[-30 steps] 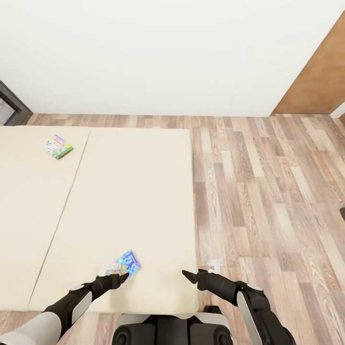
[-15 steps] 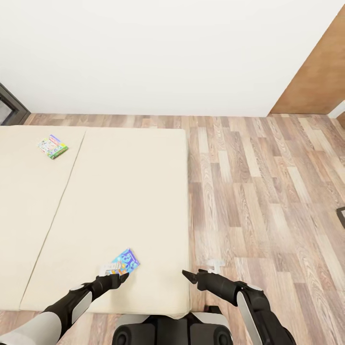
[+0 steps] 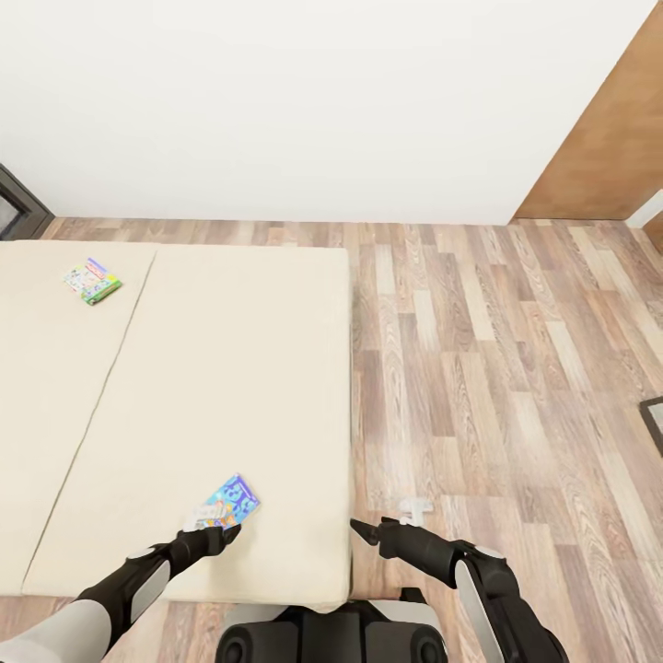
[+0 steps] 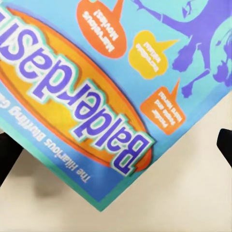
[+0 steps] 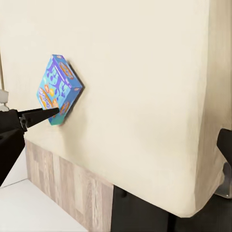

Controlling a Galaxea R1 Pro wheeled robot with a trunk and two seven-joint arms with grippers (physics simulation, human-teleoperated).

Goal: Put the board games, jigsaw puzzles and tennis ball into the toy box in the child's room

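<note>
A mostly blue board game [image 3: 227, 502] lies flat on the beige bed [image 3: 212, 368], near its front edge. My left gripper [image 3: 217, 533] is open just short of the game's near corner. In the left wrist view the blue lettered box [image 4: 96, 82] spreads between the wide-apart fingertips [image 4: 225, 145]. The right wrist view shows the same blue game [image 5: 59, 89] with a left gripper finger [image 5: 41, 115] at its corner. A green-bordered board game [image 3: 91, 281] lies far back on the bed's left part. My right gripper [image 3: 362, 530] hangs open and empty off the bed's front right corner.
Wood-plank floor [image 3: 497, 368] stretches to the right of the bed. A white wall runs across the back, with a brown wooden door [image 3: 612, 147] at the right and a dark window frame [image 3: 17, 207] at the left. A dark object [image 3: 654, 419] cuts the right edge.
The whole picture has slid left, so the camera has moved. The right arm holds its pose, the left has shifted slightly left, and the left gripper stays at the blue game's corner.
</note>
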